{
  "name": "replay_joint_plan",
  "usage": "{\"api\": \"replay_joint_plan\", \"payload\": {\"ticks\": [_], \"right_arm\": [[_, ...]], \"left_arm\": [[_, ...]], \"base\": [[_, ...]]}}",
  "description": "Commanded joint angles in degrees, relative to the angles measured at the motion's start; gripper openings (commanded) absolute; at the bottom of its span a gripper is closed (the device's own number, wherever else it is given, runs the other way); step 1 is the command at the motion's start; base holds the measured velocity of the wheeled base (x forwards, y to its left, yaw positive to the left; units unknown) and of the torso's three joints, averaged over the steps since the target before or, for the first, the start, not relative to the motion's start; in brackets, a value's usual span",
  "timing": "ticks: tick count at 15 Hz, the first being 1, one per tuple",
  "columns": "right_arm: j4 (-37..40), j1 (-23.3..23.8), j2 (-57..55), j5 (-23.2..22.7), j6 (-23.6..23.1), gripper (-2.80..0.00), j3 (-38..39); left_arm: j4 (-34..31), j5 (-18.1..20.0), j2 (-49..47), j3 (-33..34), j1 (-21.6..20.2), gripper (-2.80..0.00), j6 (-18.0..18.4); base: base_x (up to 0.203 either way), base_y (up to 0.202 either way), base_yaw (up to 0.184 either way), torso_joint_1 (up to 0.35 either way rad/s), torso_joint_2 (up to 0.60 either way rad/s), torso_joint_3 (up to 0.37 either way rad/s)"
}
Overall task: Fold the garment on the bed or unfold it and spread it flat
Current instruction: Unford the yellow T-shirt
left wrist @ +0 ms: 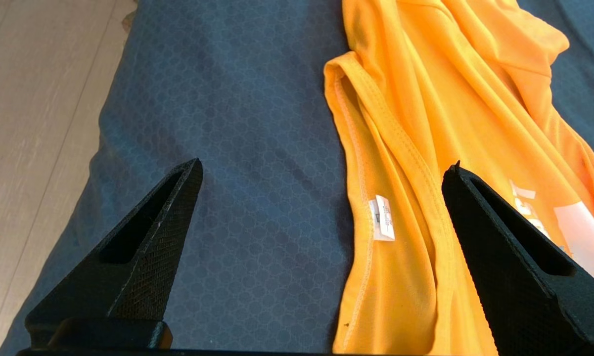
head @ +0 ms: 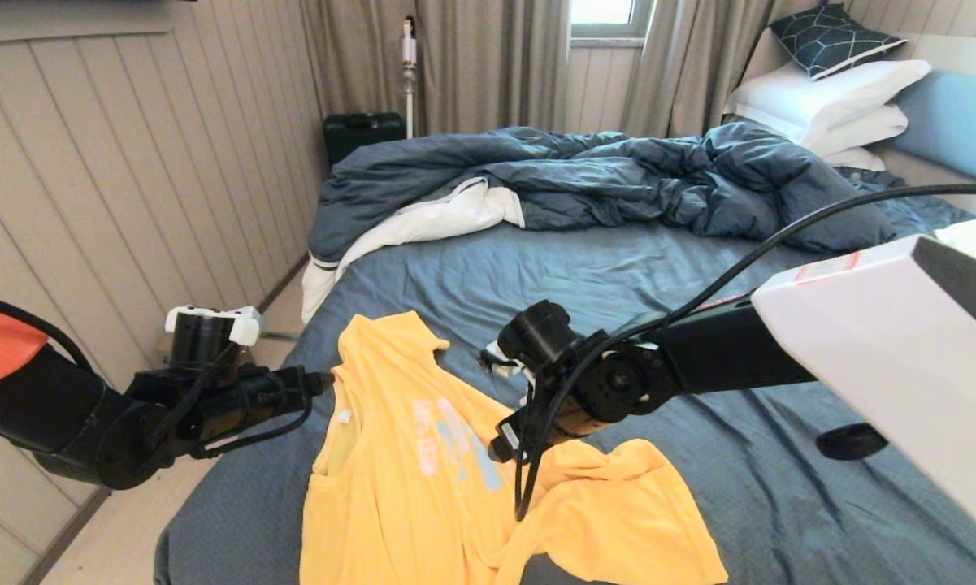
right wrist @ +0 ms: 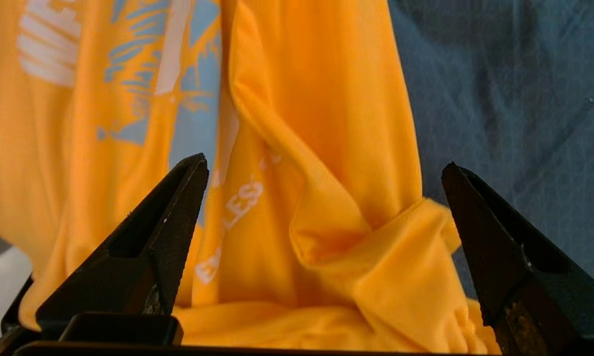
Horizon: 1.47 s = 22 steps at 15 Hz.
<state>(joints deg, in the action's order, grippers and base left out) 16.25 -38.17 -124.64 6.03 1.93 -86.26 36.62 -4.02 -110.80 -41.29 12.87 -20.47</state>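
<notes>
garment (head: pixel 422 479) lies rumpled on the near part of the bed (head: pixel 618 276), a bright yellow t-shirt with its printed chest up, white lettering and a light-blue graphic showing, one sleeve pointing toward the duvet (head: pixel 618 175) and a bunched fold on the side nearer the right arm. the left gripper (left wrist: pixel 321 170) sits low at the shirt's neck edge, close to the bed's left side, with its jaws spread wide; in the left wrist view one finger stands over bare slate-blue sheet and the other over yellow cloth, and the collar seam with its small white label (left wrist: pixel 383 217) lies between them, not pinched. nothing is held there. the right gripper (right wrist: pixel 326 168) hangs over the middle of the shirt, by the print, and its jaws also stand wide apart; the right wrist view shows a raised fold of yellow fabric between the fingers, one finger over the lettering and the other over the edge where cloth meets sheet. no cloth is clamped by it, and whether the fingertips touch the fabric cannot be told. behind, the dark-blue duvet is heaped across the bed, white pillows (head: pixel 829 97) stacked at the headboard (head: pixel 955 122).
</notes>
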Motion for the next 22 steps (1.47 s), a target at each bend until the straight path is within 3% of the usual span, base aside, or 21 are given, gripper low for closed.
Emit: {"api": "replay_joint_plan", "payload": {"ticks": [1, 2, 11, 16, 22], "right_arm": [[0.2, 0.3, -2.2, 0.0, 0.0, 0.0, -1.1], [0.0, 0.5, -2.6, 0.0, 0.1, -2.8, -1.3], [0.3, 0.9, -2.1, 0.2, 0.0, -2.8, -1.4], [0.3, 8.8, 0.9, 0.5, -0.8, -2.8, -3.2], [0.6, 16.0, -5.5, 4.6, -1.4, -2.8, -14.1]], "left_arm": [[0.2, -0.1, -0.1, 0.1, 0.0, 0.0, -0.2], [0.4, -0.1, -0.4, 0.4, 0.0, 0.0, -0.2], [5.1, 0.2, -3.3, 1.7, 0.0, 0.0, 0.3], [5.1, 0.3, -3.5, 1.8, 0.2, 0.0, 0.3], [5.1, 0.3, -3.5, 1.9, 0.3, 0.0, 0.3]], "base": [[0.0, 0.0, 0.0, 0.0, 0.0, 0.0], [0.0, 0.0, 0.0, 0.0, 0.0, 0.0], [0.0, 0.0, 0.0, 0.0, 0.0, 0.0], [0.0, 0.0, 0.0, 0.0, 0.0, 0.0], [0.0, 0.0, 0.0, 0.0, 0.0, 0.0]]}}
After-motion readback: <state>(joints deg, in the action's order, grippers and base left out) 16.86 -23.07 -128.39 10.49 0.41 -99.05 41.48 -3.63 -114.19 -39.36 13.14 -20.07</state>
